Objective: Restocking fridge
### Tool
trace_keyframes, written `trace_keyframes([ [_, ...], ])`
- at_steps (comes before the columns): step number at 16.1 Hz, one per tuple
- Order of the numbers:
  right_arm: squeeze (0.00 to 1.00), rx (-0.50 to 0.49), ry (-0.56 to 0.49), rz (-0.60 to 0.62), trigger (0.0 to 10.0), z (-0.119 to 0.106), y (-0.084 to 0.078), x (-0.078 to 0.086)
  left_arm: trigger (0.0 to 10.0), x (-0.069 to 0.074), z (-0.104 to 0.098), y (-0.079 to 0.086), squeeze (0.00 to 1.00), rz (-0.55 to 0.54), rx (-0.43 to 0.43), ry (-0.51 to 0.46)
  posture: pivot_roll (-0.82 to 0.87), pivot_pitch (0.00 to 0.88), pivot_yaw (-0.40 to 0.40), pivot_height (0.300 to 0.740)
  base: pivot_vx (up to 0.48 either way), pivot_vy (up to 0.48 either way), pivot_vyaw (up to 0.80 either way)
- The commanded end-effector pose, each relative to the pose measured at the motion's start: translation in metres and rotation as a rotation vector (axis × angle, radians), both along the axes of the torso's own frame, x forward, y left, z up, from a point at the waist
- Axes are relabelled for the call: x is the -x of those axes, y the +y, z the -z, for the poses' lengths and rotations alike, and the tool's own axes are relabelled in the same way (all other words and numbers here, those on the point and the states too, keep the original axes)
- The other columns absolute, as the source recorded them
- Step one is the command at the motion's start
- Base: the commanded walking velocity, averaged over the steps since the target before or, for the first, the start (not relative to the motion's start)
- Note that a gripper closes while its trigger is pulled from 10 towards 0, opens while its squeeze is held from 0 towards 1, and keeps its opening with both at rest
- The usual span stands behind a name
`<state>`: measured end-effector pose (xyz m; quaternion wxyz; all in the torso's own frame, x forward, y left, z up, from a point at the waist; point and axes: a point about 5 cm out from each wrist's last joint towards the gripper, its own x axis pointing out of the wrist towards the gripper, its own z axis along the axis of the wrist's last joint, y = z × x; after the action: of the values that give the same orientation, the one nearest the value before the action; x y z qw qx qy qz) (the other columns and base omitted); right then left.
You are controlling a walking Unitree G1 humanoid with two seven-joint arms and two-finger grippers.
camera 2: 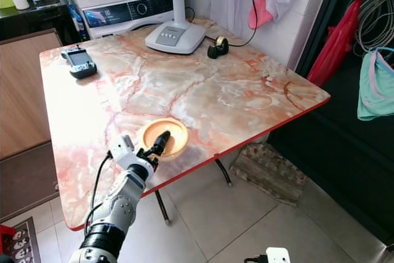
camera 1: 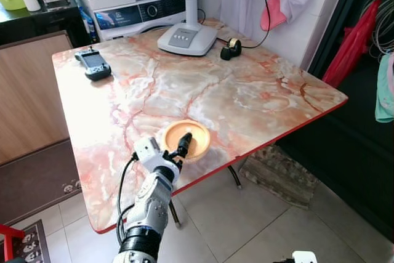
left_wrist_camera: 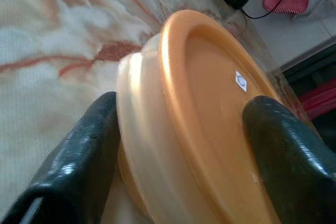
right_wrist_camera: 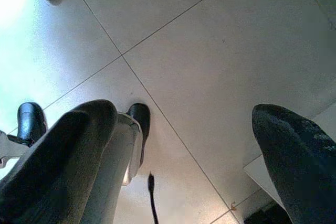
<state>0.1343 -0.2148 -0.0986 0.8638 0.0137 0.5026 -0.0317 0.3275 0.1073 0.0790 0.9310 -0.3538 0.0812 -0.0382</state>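
The left pincer (camera 1: 183,144) gripped the rim of the orange bowl (camera 1: 192,132) on the marble table (camera 1: 184,84); the right pincer (right_wrist_camera: 184,150) hung spread wide over floor tiles (right_wrist_camera: 210,40).

Left pincer (camera 1: 182,145) extended forward; right pincer (right_wrist_camera: 184,145) hanging, fingers parted.

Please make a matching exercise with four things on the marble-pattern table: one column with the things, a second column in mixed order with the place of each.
Things:
1. round orange plastic container
2. white base of the standing fan
3. dark handheld device with a screen
4. black power connector

Places:
A. far left part of the table
B. near edge, between the fingers of the left gripper
C. far edge, middle
D. just right of the fan base, by the wall

Pairs: 1-B, 2-C, 3-A, 4-D
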Motion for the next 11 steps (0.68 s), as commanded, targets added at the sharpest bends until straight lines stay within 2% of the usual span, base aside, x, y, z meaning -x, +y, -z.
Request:
trace_keyframes([
  [1,0.00,0.004,0.003,-0.004,10.0,0.0001,-0.0007,0.0007,0.0,-0.0020,-0.0009,0.0004,0.00,-0.012,0.015,-0.005,0.02,0.000,-0.016,0.740,0.000,0.000,0.00],
  [11,0.00,0.013,0.009,-0.020,10.0,-0.0003,-0.0028,0.0003,0.0,-0.0079,-0.0091,0.0079,0.00,-0.059,0.037,-0.056,0.03,0.000,-0.031,0.740,0.000,0.000,0.00],
])
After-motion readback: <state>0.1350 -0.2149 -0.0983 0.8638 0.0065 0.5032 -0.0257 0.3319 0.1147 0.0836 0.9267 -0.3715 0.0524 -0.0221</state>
